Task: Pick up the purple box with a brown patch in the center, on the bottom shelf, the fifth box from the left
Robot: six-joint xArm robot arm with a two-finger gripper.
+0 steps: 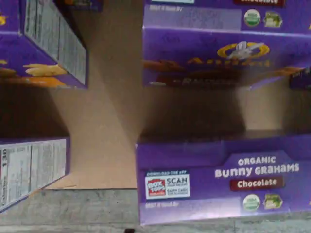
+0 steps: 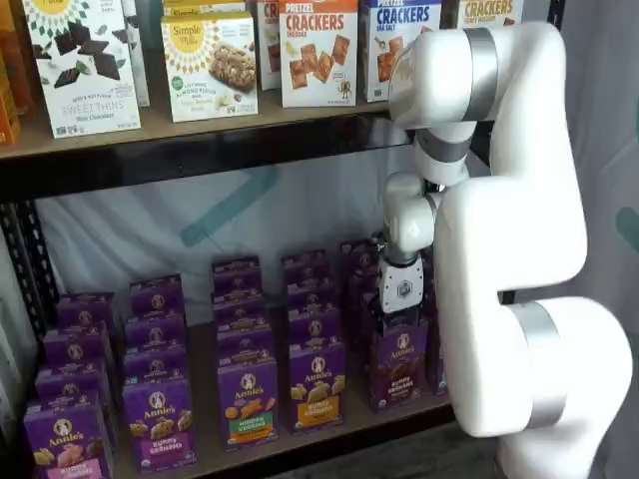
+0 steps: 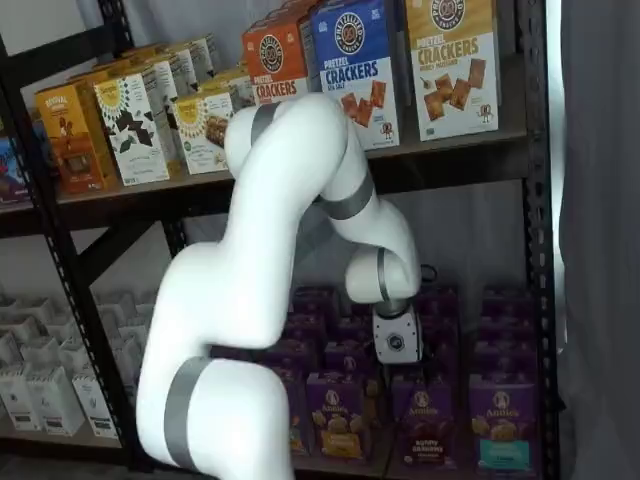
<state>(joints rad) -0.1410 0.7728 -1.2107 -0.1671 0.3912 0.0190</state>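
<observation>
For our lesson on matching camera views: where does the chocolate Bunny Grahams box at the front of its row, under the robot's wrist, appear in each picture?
Wrist view: the chocolate Bunny Grahams box lies nearest the shelf's front edge.
A shelf view: front right of the bottom shelf, under the white hand.
A shelf view: box under the white hand, between an orange-patched and a green-patched carton.
Shared landmark: the orange-patched carton beside it.
</observation>
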